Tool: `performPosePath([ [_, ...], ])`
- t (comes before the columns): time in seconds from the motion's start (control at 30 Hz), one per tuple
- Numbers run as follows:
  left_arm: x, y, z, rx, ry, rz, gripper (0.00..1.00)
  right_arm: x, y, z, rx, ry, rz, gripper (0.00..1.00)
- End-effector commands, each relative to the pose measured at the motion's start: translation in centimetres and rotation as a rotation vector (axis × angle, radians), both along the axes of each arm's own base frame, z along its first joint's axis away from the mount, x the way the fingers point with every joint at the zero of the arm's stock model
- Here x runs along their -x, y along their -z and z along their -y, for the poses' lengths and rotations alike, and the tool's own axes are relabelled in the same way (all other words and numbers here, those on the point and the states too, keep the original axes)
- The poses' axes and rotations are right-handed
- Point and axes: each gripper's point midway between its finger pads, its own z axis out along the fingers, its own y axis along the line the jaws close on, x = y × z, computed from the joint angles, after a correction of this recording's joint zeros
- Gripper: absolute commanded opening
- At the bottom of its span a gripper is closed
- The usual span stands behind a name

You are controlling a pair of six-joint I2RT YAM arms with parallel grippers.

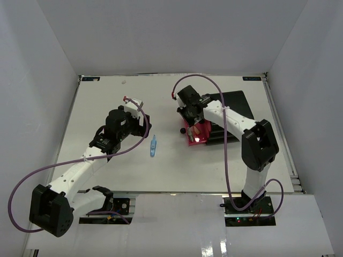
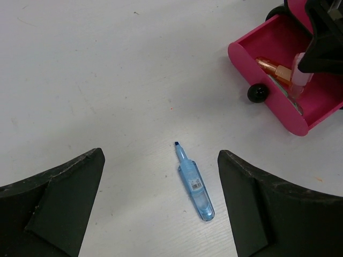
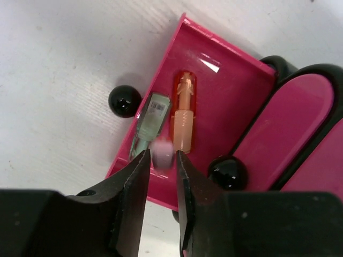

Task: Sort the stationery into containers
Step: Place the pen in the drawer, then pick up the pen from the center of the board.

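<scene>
The pale pink pen (image 3: 162, 149) feels light, stiff and slick; my right gripper (image 3: 162, 160) pinches its end above the open pink drawer (image 3: 225, 101). The light-blue piece (image 2: 195, 184) lies on the table (image 2: 107, 80) under my spread left gripper (image 2: 159, 160); I'd grasp it mid-barrel.
</scene>
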Motion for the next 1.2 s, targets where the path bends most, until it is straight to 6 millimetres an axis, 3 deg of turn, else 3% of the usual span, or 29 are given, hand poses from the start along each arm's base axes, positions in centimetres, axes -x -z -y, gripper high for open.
performPosePath([
  [0.0, -0.3, -0.2, -0.4, 0.003, -0.035, -0.007, 0.98, -1.7, -1.4, -0.1, -0.008, 0.044, 0.036, 0.33],
  [0.17, -0.6, 0.0, -1.0, 0.001, -0.083, -0.018, 0.98, -2.2, -2.8, -0.7, -0.038, 0.038, 0.052, 0.52],
  [0.33, -0.8, 0.4, -1.5, 0.007, -0.13, -0.036, 0.98, -2.0, -5.2, -1.1, -0.095, 0.025, 0.087, 0.6],
  [0.43, -0.7, 0.7, -1.6, 0.033, -0.158, -0.065, 0.98, -1.6, -7.9, -1.4, -0.168, 0.003, 0.137, 0.64],
  [0.53, -0.4, 1.1, -1.2, 0.081, -0.177, -0.109, 0.98, -1.3, -12.7, -1.8, -0.295, -0.025, 0.266, 0.7],
  [0.73, 0.7, 2.6, -1.1, 0.141, -0.226, -0.213, 0.98, 2.8, -19.7, 0.5, -0.506, -0.065, 0.49, 0.94],
  [0.8, 1.2, 3.3, -1.2, 0.15, -0.241, -0.243, 0.98, 3.6, -19.0, 1.1, -0.519, -0.061, 0.507, 0.98],
  [0.93, 1.9, 4.0, -1.2, 0.164, -0.258, -0.285, 0.98, 5.3, -18.8, 3.1, -0.561, -0.042, 0.583, 0.91],
  [0.97, 2.1, 4.3, -1.3, 0.164, -0.264, -0.294, 0.98, 5.9, -19.6, 4.0, -0.581, -0.015, 0.62, 0.9],
  [1.0, 2.2, 4.4, -1.3, 0.173, -0.276, -0.304, 0.98, 6.0, -18.2, 4.5, -0.57, 0.003, 0.617, 0.9],
  [1.17, 3.0, 5.6, -0.6, 0.191, -0.308, -0.357, 0.98, 7.5, -17.2, 6.9, -0.578, 0.056, 0.667, 0.9],
])
